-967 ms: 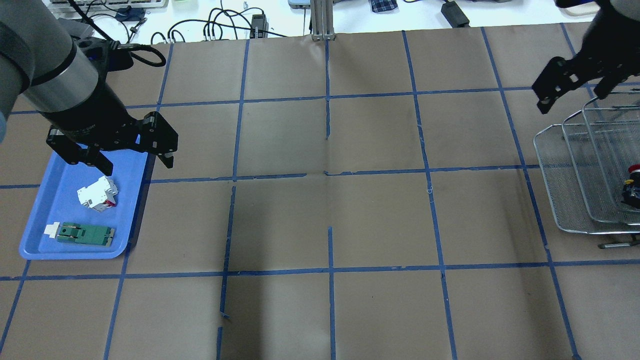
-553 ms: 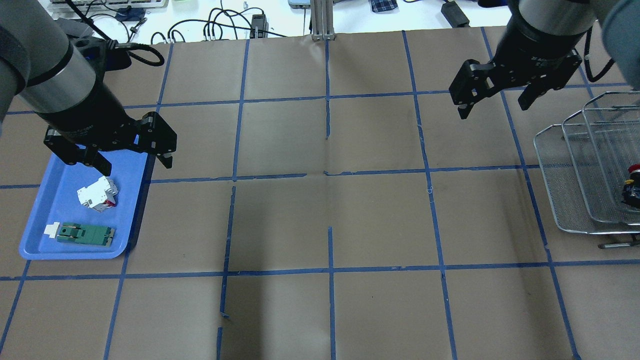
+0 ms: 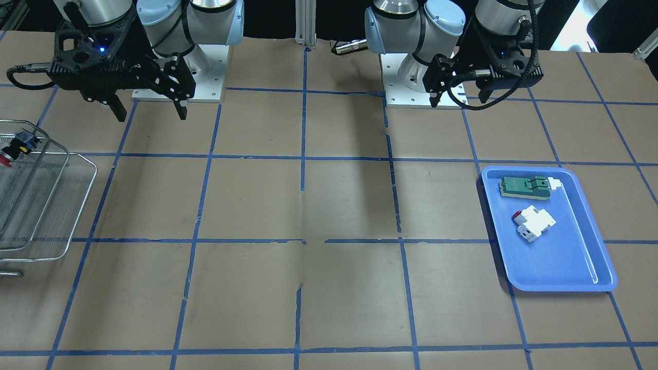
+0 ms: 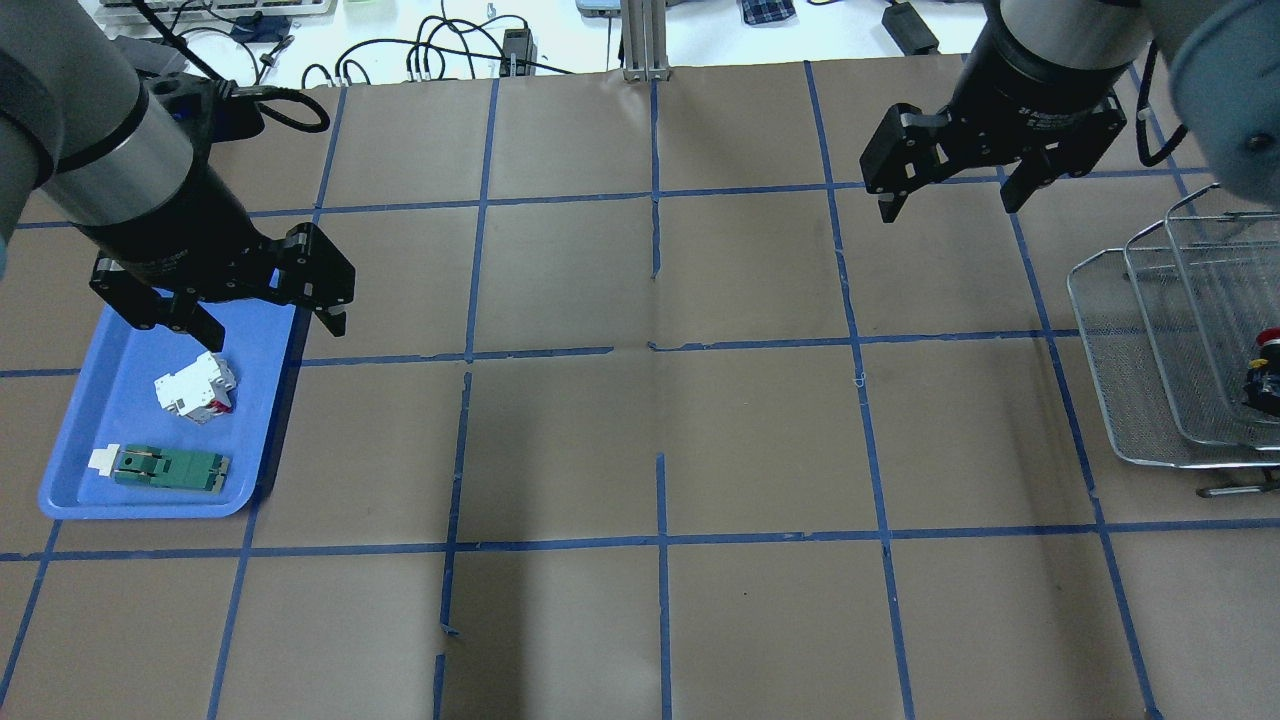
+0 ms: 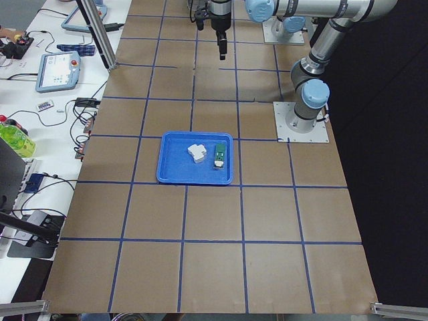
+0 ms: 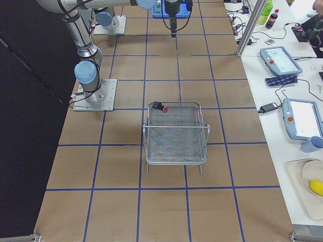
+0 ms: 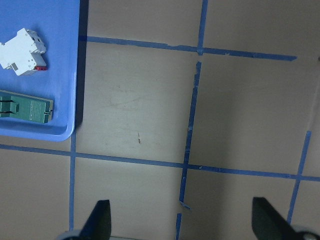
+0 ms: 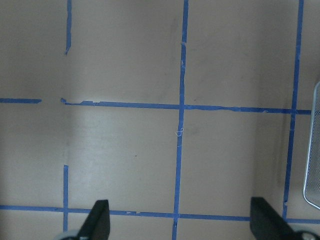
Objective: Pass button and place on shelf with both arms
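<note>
Both arms (image 4: 130, 170) are silver-grey tubes with light-blue joint caps (image 3: 444, 20) and black pincers (image 4: 947, 210).

Open tabletop (image 4: 760, 430) lies between tray (image 4: 90, 400) and shelf (image 4: 1120, 380).

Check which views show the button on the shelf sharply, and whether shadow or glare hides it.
Exterior front-facing: button sharp, evenly lit on the shelf, against the frame's left edge. Overhead exterior: at the right edge, on the mesh; soft shadows lie mid-table, away from it. Exterior right: whole but tiny. Right wrist-mounted: only a shelf corner. No glare on it.
</note>
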